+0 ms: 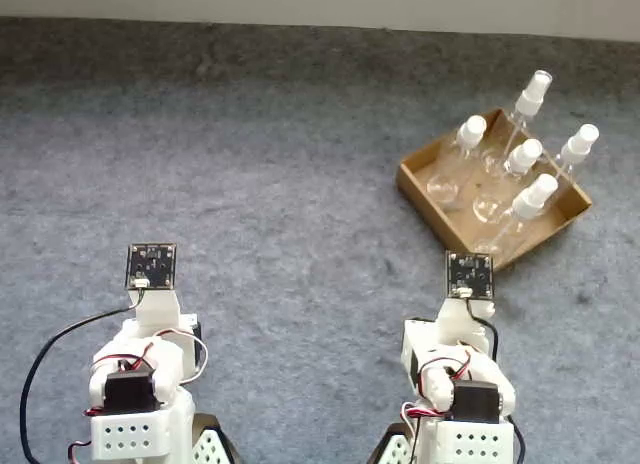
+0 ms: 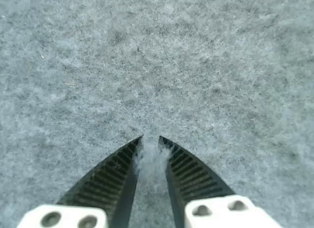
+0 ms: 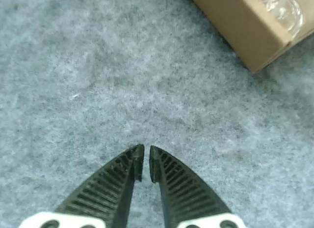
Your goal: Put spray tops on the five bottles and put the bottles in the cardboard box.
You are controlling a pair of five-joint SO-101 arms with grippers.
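Cardboard box (image 3: 235,26) (five bottles (image 1: 522,156) seemingly inside) sits beyond right gripper (image 3: 146,161), closed, empty

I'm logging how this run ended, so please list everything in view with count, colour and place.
Bottles: five, clear, standing in the cardboard box.
Spray tops: five, white, one on each bottle.
Cardboard box: one, brown, far right of the table, just beyond the right arm.
Table cover: one, grey felt, under everything.
Arms: two, white with black motors, at the near edge, left arm and right arm.
Left gripper: one, black fingers, over bare felt.
Right gripper: one, black fingers, over felt near the box's corner.
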